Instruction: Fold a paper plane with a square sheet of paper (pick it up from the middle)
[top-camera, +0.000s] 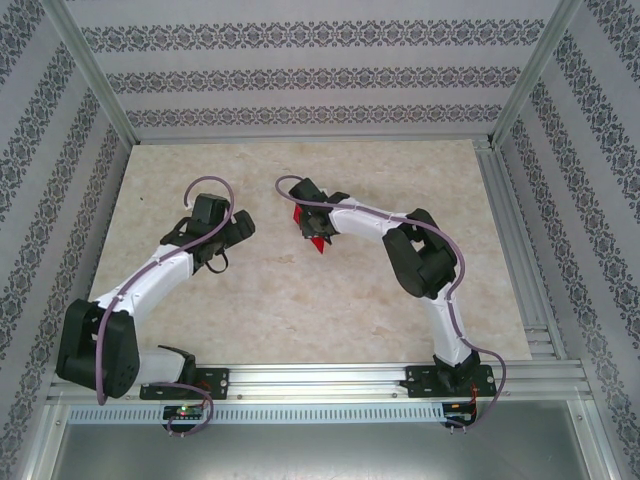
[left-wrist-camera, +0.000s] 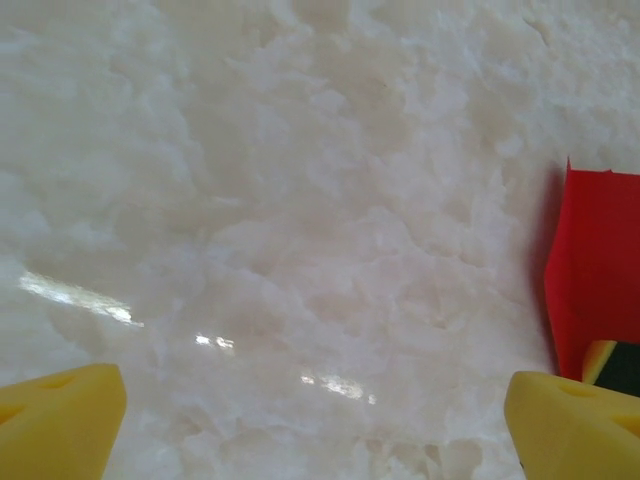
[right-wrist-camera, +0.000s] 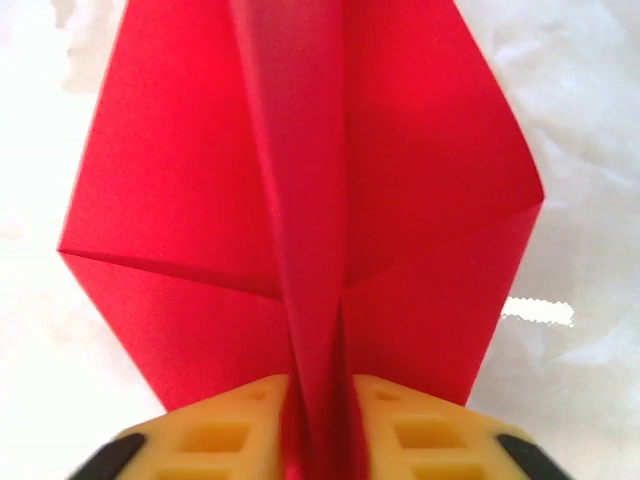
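The paper plane, a bright red sheet creased into two spread wings with a raised centre fold, is being let go by the right claw. Its yellow fingers are slightly apart on either side of that centre fold, and the wings are spread out ahead of the fingertips over the pale marbled counter. The left claw is seen released, its jaws spread wide over bare counter, and the plane is found off to its right, outside its jaws and near the right-hand finger.
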